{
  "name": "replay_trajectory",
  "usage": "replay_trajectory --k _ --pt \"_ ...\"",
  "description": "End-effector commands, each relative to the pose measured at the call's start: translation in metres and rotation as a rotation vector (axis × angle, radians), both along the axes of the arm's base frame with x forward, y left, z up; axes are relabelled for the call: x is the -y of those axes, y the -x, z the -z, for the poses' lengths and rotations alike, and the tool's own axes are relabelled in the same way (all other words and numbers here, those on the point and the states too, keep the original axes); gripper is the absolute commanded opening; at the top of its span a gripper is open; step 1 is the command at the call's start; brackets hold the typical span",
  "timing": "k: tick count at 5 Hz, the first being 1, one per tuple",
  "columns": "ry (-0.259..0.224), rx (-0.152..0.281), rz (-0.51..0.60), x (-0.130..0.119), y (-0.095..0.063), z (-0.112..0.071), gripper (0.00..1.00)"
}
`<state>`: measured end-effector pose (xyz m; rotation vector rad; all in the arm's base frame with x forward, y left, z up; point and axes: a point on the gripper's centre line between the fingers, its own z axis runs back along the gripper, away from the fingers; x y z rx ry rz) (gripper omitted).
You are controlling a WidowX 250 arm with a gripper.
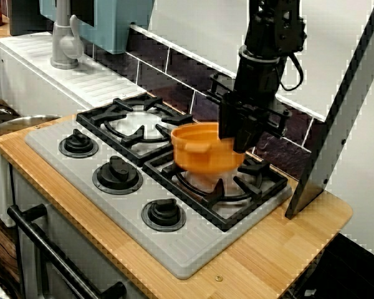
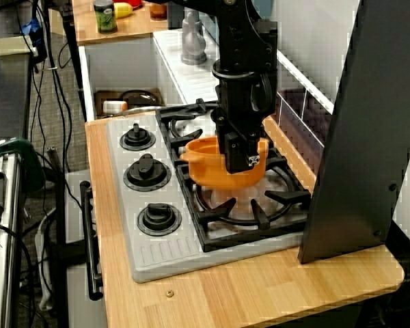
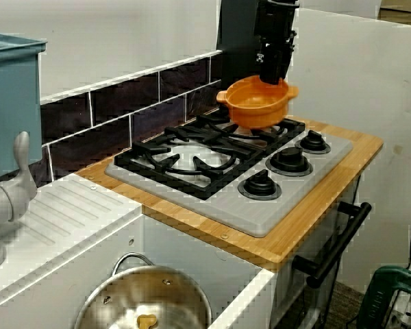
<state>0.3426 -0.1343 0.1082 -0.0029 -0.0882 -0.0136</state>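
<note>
Our hand (image 1: pixel 240 141) grips the back rim of the orange pot (image 1: pixel 198 152). We hold the pot up in the air just over the black grate (image 1: pixel 257 167), and it rests on nothing yet.

The end effector (image 3: pixel 272 77) clamps the orange pot (image 3: pixel 255 110) over the hob (image 3: pixel 250 209).

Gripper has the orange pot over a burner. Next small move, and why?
Probably lower it straight down a little: the gripper is shut on the rim of the orange pot, which seems to hang just above the grate, roughly centred over it.
</note>
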Motion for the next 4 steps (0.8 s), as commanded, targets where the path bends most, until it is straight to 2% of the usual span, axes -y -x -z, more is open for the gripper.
replay_trajectory --k 1,4 --pt "0.019 0.063 -0.001 -0.008 0.007 -0.024 1.0" --pt "0.059 0.085 -0.031 -0.032 0.018 -0.058 1.0"
